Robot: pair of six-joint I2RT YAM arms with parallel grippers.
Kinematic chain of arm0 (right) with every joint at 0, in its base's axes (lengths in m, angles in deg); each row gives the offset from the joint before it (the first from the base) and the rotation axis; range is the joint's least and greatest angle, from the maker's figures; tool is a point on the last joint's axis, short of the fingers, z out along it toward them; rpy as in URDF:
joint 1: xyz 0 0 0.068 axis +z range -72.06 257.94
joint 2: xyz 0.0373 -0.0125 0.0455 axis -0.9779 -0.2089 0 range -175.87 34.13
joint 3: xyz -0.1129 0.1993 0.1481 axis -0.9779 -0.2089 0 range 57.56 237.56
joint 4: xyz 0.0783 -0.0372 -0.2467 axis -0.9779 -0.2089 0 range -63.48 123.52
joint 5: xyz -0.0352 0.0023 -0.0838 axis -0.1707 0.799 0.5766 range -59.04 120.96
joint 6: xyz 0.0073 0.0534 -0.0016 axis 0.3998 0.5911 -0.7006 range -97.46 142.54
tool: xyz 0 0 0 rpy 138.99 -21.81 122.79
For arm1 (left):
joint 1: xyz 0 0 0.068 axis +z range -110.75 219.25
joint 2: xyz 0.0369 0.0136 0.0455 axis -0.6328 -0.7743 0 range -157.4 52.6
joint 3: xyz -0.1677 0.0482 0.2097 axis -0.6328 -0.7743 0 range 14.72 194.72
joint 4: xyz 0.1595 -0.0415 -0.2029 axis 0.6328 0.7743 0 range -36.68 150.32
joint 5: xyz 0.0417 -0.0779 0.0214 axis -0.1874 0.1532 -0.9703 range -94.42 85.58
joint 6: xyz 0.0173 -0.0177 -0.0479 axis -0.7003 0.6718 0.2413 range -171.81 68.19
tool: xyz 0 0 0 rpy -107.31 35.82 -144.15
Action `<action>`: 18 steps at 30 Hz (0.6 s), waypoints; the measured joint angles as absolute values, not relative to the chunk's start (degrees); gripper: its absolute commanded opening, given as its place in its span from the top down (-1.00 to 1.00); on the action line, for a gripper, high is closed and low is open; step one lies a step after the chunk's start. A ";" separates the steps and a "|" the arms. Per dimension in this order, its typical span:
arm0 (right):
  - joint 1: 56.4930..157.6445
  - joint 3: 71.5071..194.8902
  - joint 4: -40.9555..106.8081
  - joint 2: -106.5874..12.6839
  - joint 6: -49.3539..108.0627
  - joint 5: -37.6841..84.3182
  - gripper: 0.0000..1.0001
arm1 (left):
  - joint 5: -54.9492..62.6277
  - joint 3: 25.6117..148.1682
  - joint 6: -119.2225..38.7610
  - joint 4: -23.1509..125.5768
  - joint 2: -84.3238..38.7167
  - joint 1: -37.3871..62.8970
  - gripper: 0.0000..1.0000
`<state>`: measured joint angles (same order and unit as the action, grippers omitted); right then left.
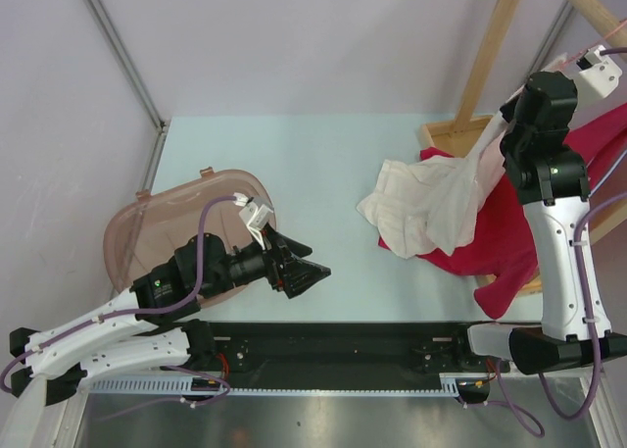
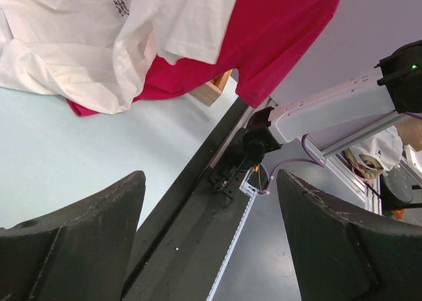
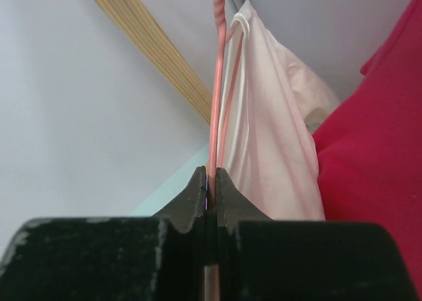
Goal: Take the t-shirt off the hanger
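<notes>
The table (image 1: 294, 174) bears a white shirt (image 1: 421, 208) and red shirt (image 1: 495, 237) at three o'clock. A brown tub (image 1: 142, 227) lies at nine.

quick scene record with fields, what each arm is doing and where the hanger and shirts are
right fingers: shut on the pink hanger
left fingers: open, empty, over the table
white t-shirt: hangs from the hanger, lower part bunched on the table
red t-shirt: lies under the white one
task state: t-shirt not yet off
</notes>
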<state>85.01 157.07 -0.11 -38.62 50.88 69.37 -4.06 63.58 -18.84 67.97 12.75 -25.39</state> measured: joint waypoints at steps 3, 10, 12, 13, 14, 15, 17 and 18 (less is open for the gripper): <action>86.67 157.64 0.20 -38.60 50.27 69.63 1.00 | -4.13 63.58 -19.04 68.06 12.75 -25.39 -0.72; 96.49 157.88 1.27 -37.24 44.60 73.39 1.00 | -4.17 63.58 -19.28 68.10 12.72 -25.39 -0.72; 98.24 158.05 1.64 -36.81 43.14 73.63 1.00 | -4.15 63.58 -19.28 68.06 12.55 -25.39 -0.72; 98.67 158.16 1.71 -36.61 42.35 73.81 1.00 | -4.15 63.58 -19.28 68.06 12.44 -25.41 -0.72; 98.74 158.23 1.82 -36.41 41.63 74.25 1.00 | -4.15 63.58 -19.28 68.08 12.22 -25.41 -0.72; 98.72 158.23 2.01 -36.28 41.00 74.73 1.00 | -4.15 63.58 -19.28 68.06 12.07 -25.39 -0.72; 98.41 158.45 2.45 -36.15 39.16 75.69 1.00 | -4.13 63.58 -19.28 68.12 11.76 -25.41 -0.72; 98.39 158.55 2.63 -36.15 38.48 75.71 1.00 | -4.13 63.58 -19.28 68.12 11.72 -25.39 -0.72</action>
